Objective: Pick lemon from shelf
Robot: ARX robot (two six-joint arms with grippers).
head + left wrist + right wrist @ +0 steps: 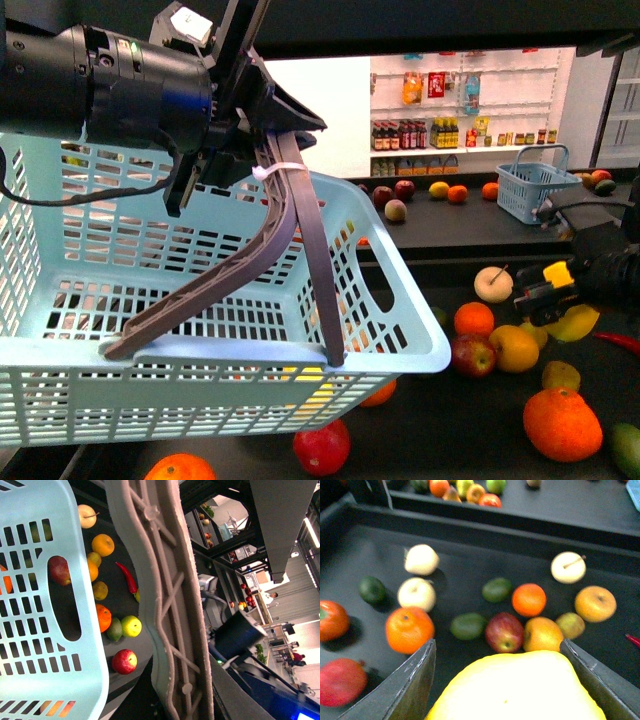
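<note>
The bright yellow lemon (514, 689) fills the near part of the right wrist view, and my right gripper (506, 680) is shut on it, a dark finger (409, 684) on either side. From the front the lemon (576, 322) hangs just above the shelf tray (440, 430) at the right, under the right gripper (556, 292). My left gripper (262, 160) is shut on the brown basket handle (300, 235) and holds the light blue basket (150, 350) up in front of the shelf. The handle (170, 605) runs across the left wrist view.
Loose fruit lies on the tray: oranges (562, 423), a red apple (473, 354), a pale apple-like fruit (493, 284) and a red chili (622, 342). A small blue basket (536, 190) stands on the upper tier. White wall shelves with bottles (440, 132) are behind.
</note>
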